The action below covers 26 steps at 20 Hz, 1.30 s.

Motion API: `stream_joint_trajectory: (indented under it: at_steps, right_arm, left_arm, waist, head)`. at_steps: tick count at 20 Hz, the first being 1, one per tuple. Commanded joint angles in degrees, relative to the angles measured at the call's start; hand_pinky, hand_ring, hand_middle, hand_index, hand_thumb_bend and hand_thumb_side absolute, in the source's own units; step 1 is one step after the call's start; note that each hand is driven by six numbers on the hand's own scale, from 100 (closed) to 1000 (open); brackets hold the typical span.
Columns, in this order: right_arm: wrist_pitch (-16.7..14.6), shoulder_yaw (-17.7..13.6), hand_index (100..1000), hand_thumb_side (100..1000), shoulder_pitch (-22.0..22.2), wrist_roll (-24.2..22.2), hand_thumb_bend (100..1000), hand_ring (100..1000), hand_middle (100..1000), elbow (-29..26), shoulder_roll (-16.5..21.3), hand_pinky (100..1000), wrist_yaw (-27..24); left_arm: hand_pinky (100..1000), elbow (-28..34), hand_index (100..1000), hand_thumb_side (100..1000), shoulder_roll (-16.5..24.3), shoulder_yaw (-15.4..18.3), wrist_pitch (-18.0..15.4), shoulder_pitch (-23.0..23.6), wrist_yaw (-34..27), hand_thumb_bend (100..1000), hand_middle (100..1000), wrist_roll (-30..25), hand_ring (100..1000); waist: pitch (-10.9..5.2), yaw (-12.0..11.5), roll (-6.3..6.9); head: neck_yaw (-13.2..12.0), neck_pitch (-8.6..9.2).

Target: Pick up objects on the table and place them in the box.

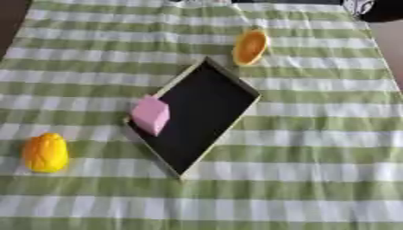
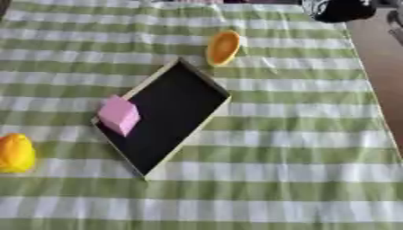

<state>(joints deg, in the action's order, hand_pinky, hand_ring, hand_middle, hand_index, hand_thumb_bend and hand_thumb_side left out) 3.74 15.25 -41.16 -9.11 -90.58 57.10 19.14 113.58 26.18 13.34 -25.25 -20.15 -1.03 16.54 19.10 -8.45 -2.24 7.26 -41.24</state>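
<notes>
Looking down through the head camera, I see a table covered by a green and white striped cloth (image 1: 315,148), and of my hands only part of the right one appears, at the top right of both eye views, so I cannot tell how their fingers stand or how far they are from anything. Near the middle lies the box (image 1: 206,155), a shallow rectangular tray with a black floor and a pale rim, turned diagonally so one corner points toward the far side and another toward me. A pink block (image 1: 150,114) sits at the box's left edge; it seems to rest over the rim, partly inside, though I cannot tell exactly how much of it is within the walls. Just beyond the box's far corner lies an orange oval object (image 1: 249,46), dish-like or bowl-like in shape, close to that corner but apart from it as far as I can make out. Well off to the left of the box, on the near side, lies a yellow rounded object (image 1: 45,152), standing clear of the box on the cloth; in the right eye view it shows at the left edge. At the far right corner of the table part of my right hand shows, dark, near a black and white patterned patch (image 2: 334,9) that I cannot make out.
</notes>
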Motion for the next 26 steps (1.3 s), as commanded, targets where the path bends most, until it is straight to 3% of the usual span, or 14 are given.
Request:
stream_joint_trajectory:
  at_steps: [1,6,12,14,16,18,23,26]
  right_arm:
    - [-1.9,1.3,892,203,-1.3,-4.6,100,973,841,1.1,1.1,931,3.2]
    - [-3.3,3.0,885,327,-1.7,-8.8,100,984,859,1.5,1.1,938,4.8]
    - [-2.9,4.2,919,382,-3.7,-9.5,100,985,862,2.8,-0.6,945,5.6]
    - [-2.7,4.7,939,357,-4.8,-9.6,100,987,868,3.4,-1.4,948,6.5]
    - [-2.9,5.2,950,359,-5.8,-9.7,208,983,876,4.2,-2.2,945,8.1]
    - [-3.7,5.6,954,377,-6.9,-9.5,230,980,877,5.4,-3.1,942,10.6]
    - [-5.4,6.0,973,387,-8.8,-8.7,203,982,880,9.7,-5.4,940,13.6]
    - [-6.1,6.2,982,513,-9.7,-9.0,192,990,896,11.2,-6.0,947,15.0]
  left_arm:
    - [656,1.0,855,422,1.5,0.1,0.0,-0.5,-0.4,100,711,-0.4,811]
    - [656,1.0,855,425,1.4,0.1,0.1,-0.5,-0.5,100,711,-0.6,812]
    - [655,1.0,855,431,1.3,-0.1,0.2,-0.6,-0.7,100,711,-0.8,812]
    - [654,1.0,855,435,1.3,-0.1,0.2,-0.6,-0.8,100,711,-0.9,812]
    - [653,1.0,855,438,1.2,-0.1,0.3,-0.7,-0.9,100,711,-1.0,812]
    - [653,1.0,855,440,1.2,-0.1,0.3,-0.7,-1.0,100,711,-1.1,812]
    - [650,1.0,854,449,1.1,-0.2,0.2,-1.0,-1.2,100,710,-1.3,812]
    - [649,1.0,854,452,1.1,-0.2,0.2,-1.3,-1.3,100,710,-1.4,812]
  waist:
    - [-1.24,0.0,0.11]
    - [-1.27,-0.2,0.08]
    - [-1.08,-0.3,0.15]
    - [-0.94,-0.4,0.14]
    - [-0.77,-0.5,0.13]
    - [-0.52,-0.6,0.13]
    - [0.54,-1.2,0.15]
    - [1.24,-1.7,0.08]
  head:
    - [0.3,0.11]
    - [0.5,0.23]
    - [0.6,0.26]
    - [0.7,0.3]
    - [0.7,0.36]
    - [0.8,0.51]
    - [1.0,1.28]
    - [1.2,1.79]
